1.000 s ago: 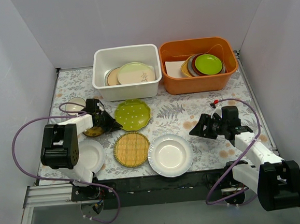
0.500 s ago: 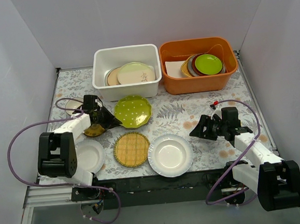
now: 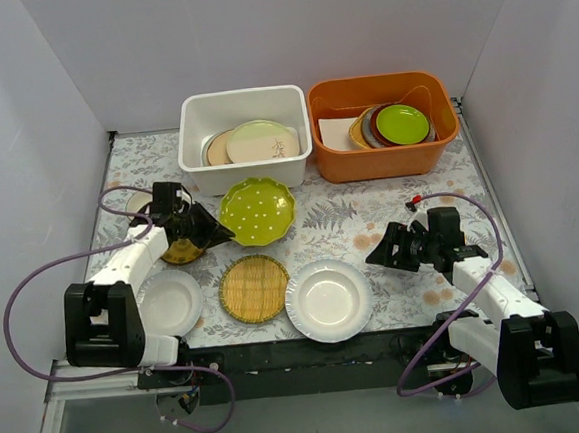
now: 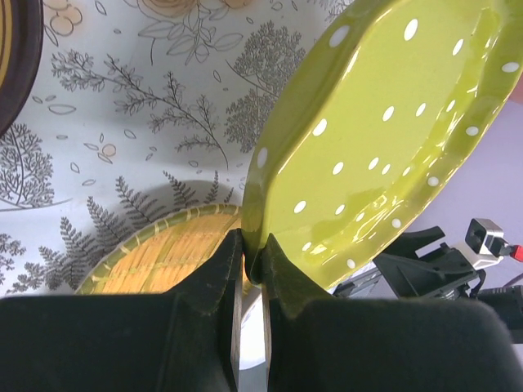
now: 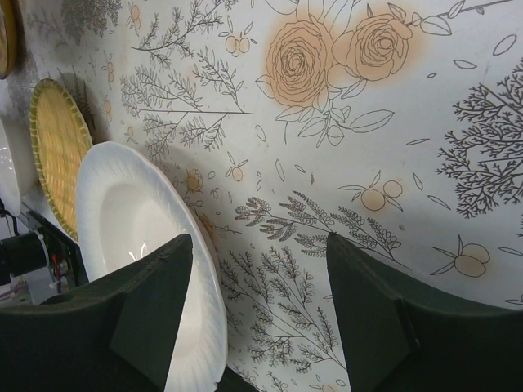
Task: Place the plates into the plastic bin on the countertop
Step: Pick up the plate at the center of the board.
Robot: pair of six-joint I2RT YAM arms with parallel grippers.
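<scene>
left end effector (image 4: 252, 247) clamped on the near rim of the green dotted plate (image 3: 257, 210), holding it tilted up off the table (image 3: 369, 208) just in front of the white bin (image 3: 248, 176). right end effector (image 3: 378, 251) hangs open, empty, farther in front of the bin, near a white plate (image 3: 326, 301). step in hand: carrying. next, the plate likely needs lifting over the bin's front wall, then release.

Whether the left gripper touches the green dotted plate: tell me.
Touching. Left wrist view: the left gripper clamped on the green dotted plate, at its rim.
</scene>
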